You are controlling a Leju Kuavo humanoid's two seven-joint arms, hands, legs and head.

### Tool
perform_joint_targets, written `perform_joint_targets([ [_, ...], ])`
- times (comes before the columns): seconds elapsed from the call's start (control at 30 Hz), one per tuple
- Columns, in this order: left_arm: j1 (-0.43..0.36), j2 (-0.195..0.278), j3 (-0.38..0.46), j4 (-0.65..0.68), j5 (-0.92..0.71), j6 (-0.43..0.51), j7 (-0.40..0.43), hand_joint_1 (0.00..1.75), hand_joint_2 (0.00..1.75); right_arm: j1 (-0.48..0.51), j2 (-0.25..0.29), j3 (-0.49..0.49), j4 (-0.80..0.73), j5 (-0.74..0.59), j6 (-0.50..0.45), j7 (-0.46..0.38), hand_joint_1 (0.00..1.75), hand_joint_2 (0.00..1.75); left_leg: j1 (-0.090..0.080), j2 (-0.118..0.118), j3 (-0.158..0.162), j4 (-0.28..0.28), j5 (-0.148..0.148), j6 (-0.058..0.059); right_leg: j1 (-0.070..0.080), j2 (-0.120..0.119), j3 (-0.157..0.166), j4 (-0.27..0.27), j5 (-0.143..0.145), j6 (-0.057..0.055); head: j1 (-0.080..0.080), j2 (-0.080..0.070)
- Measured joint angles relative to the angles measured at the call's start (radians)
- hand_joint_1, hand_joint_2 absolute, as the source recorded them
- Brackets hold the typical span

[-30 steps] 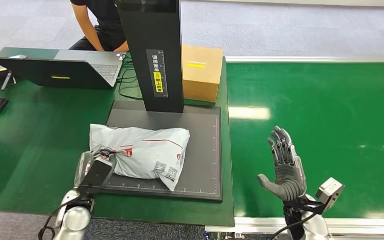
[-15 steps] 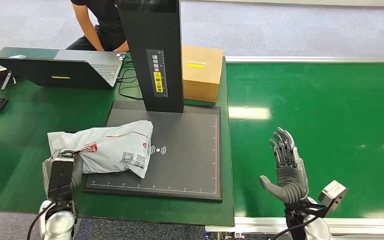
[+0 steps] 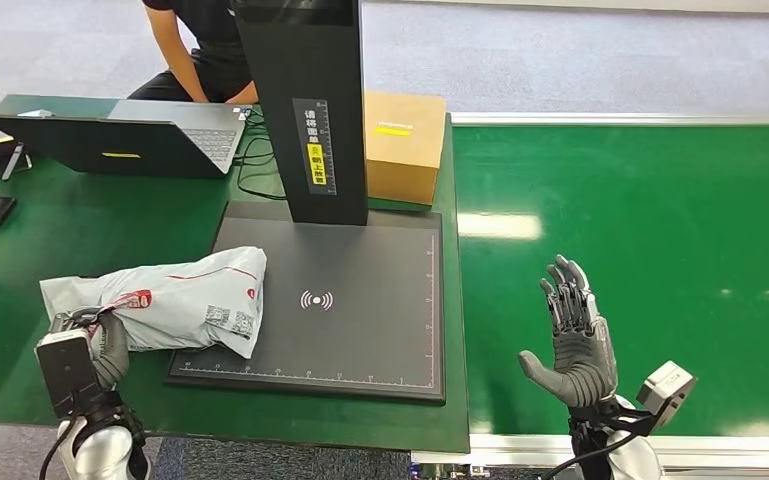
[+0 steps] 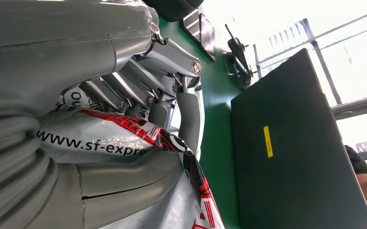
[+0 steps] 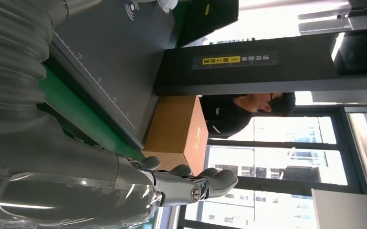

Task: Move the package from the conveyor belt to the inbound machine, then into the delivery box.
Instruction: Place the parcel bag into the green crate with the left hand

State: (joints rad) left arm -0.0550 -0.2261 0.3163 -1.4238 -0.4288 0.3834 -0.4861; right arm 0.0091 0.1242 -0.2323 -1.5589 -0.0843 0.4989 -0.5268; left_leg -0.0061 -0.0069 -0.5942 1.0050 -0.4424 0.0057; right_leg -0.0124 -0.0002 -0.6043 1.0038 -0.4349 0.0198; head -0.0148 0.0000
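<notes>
Grey package (image 3: 165, 307) in left robot hand (image 3: 100, 345) — right robot hand (image 3: 575, 345) upright, fingers spread.

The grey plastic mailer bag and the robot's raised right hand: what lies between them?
In the head view, between the grey plastic mailer bag and the right hand lies the black scanner mat, bare, then green belt.

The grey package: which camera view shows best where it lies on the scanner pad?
The head view: the grey package lies half off the scanner pad, its near end held by the left hand. The left wrist view has only its printed surface pressed under the fingers; the right wrist view catches a sliver.
</notes>
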Motion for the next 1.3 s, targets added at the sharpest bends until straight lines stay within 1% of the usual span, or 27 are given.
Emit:
perform_joint_targets([
  [0.37,0.0,-0.007,0.014,-0.002,0.002,0.0,-0.002,1.75,1.75,0.001,0.004,0.0,-0.002,0.0,0.0,0.0,0.0,1.75,0.0,0.0,0.0,0.0,0.0,0.0,0.0,0.0,0.0,0.0,0.0,0.0,0.0,0.0],
  [0.43,0.0,-0.008,0.018,-0.002,0.022,0.006,-0.01,1.75,1.75,0.001,0.005,0.0,-0.002,0.0,-0.004,0.0,0.0,1.75,0.0,0.0,0.0,0.0,0.0,0.0,0.0,0.0,0.0,0.0,0.0,0.0,0.0,0.0],
  [0.5,-0.001,-0.012,0.023,-0.003,0.062,0.026,-0.027,1.75,1.75,0.001,0.005,0.0,-0.002,-0.001,-0.01,0.002,0.0,1.75,0.0,0.0,0.0,0.0,0.0,0.0,0.0,0.0,0.0,0.0,0.0,0.0,0.0,0.0],
  [0.77,-0.001,-0.023,0.049,-0.017,0.182,0.178,-0.125,1.75,1.75,0.003,0.007,0.0,-0.005,-0.008,-0.027,0.01,0.0,1.75,0.0,0.0,0.0,0.0,0.0,0.0,0.0,0.0,0.0,0.0,0.0,0.0,0.0,0.0],
  [0.97,0.0,-0.022,0.064,-0.026,0.282,0.258,-0.198,1.69,1.75,0.008,0.007,0.0,-0.005,-0.018,-0.042,0.001,0.0,1.75,0.0,0.0,0.0,0.0,0.0,0.0,0.0,0.0,0.0,0.0,0.0,0.0,0.0,0.0],
  [1.17,-0.002,-0.014,0.098,-0.041,0.315,0.289,-0.211,1.69,1.75,0.013,0.007,0.0,-0.005,-0.022,-0.046,-0.002,0.0,1.75,0.0,0.0,0.0,0.0,0.0,0.0,0.0,0.0,0.0,0.0,0.0,0.0,0.0,0.0],
  [1.3,-0.003,-0.011,0.107,-0.047,0.317,0.29,-0.211,1.62,1.75,0.014,0.007,0.0,-0.005,-0.022,-0.046,-0.003,0.0,1.75,0.0,0.0,0.0,0.0,0.0,0.0,0.0,0.0,0.0,0.0,0.0,0.0,0.0,0.0],
])
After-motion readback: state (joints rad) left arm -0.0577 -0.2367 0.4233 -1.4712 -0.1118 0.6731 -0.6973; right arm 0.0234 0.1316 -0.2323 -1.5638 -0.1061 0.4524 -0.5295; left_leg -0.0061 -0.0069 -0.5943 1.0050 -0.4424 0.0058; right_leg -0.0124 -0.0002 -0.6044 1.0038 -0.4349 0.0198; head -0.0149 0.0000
